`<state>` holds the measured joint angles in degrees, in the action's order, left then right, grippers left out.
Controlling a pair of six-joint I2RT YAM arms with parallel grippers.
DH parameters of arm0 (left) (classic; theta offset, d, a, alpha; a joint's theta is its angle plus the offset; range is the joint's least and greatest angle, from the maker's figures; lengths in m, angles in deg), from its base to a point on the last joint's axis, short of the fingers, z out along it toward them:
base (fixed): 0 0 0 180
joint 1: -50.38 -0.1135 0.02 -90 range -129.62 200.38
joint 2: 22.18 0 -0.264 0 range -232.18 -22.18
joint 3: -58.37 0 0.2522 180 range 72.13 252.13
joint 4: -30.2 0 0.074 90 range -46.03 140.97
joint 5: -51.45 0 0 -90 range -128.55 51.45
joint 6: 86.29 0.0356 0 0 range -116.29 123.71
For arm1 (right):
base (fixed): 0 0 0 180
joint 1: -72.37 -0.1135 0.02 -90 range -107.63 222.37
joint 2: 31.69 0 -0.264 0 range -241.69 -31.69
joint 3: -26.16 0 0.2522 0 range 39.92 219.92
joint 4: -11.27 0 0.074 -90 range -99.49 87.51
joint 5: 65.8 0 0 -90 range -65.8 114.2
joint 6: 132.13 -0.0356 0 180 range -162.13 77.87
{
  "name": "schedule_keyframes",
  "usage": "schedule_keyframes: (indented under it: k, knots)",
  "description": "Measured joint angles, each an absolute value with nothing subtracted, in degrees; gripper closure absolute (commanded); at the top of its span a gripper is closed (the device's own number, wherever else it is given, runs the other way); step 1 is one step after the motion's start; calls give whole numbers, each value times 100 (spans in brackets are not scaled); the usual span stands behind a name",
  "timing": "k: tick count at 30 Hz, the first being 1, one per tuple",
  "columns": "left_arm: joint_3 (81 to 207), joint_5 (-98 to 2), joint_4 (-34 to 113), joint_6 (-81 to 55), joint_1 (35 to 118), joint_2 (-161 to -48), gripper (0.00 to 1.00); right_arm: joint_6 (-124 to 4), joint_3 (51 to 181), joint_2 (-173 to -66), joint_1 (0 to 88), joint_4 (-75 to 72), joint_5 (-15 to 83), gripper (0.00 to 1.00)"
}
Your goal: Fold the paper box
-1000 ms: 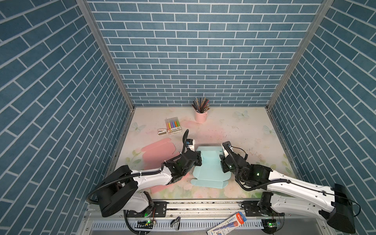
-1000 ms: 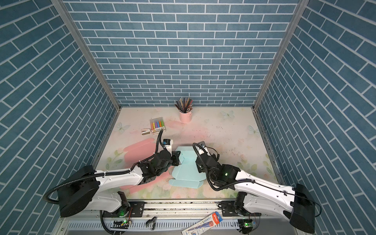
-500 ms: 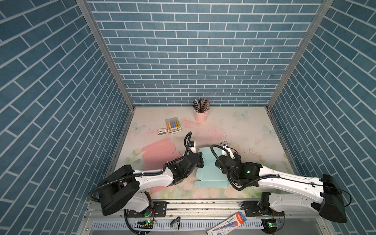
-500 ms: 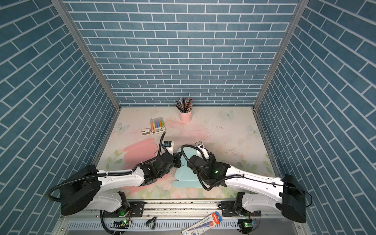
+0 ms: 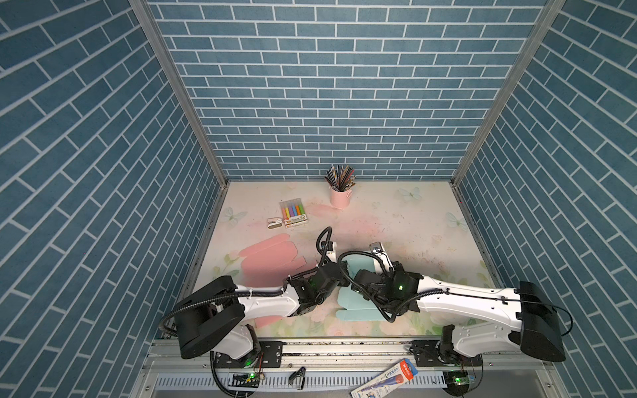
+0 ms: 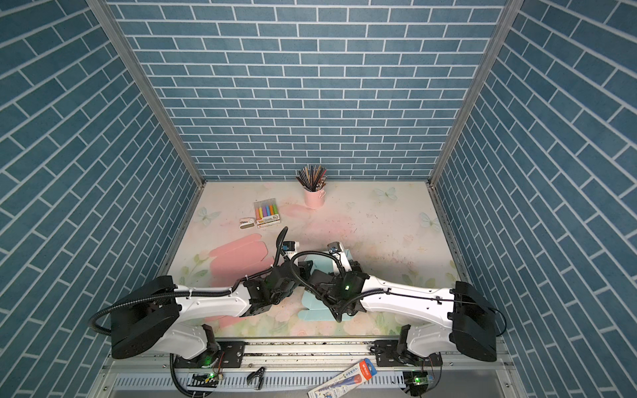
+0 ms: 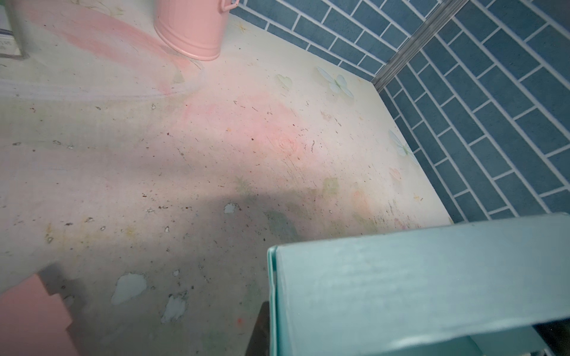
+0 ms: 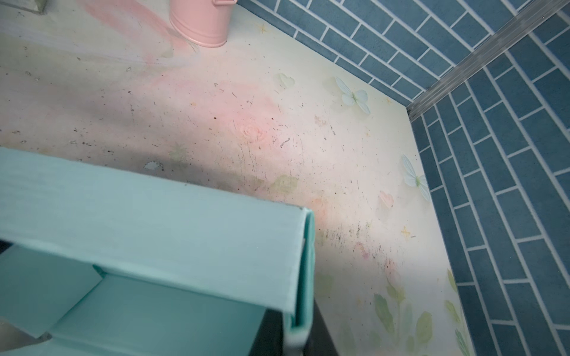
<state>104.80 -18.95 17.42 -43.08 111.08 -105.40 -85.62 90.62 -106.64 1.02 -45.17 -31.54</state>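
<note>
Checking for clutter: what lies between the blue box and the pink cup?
Nothing: from blue box to pink cup the table is bare, shown in both wrist views.

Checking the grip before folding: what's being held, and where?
The light teal paper box: left gripper seems to pinch its left wall, right gripper its doubled right wall.

Right half of the table (image 5: 420, 220) lies open to the side wall (image 5: 537, 241). Left side is obstructed by a flat pink box blank (image 5: 269, 262) and a marker pack (image 5: 293, 213); a pink pencil cup (image 5: 339, 200) stands at back, the teal paper box (image 5: 356, 308) near centre.
</note>
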Motion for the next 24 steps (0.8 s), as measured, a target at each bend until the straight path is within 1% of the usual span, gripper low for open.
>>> schedule_keyframes:
  k: [5, 8, 12, 21, 24]
  knots:
    - [10554, -1884, 1703, -4308, 11198, -10540, 100, -8560, 8856, -10389, 102, -4484, -3216, 87]
    - [10589, -1849, 1714, -4306, 11231, -10544, 100, -8586, 8815, -10367, 104, -4473, -3312, 91]
    - [10606, -1777, 1716, -4321, 11294, -10544, 100, -8651, 8815, -10374, 109, -4473, -3406, 100]
    - [10608, -1644, 1762, -4367, 11364, -10575, 100, -8881, 8819, -10581, 100, -4556, -3535, 100]
    - [10608, -1620, 1753, -4406, 11368, -10629, 100, -8916, 8819, -10590, 34, -4574, -3522, 91]
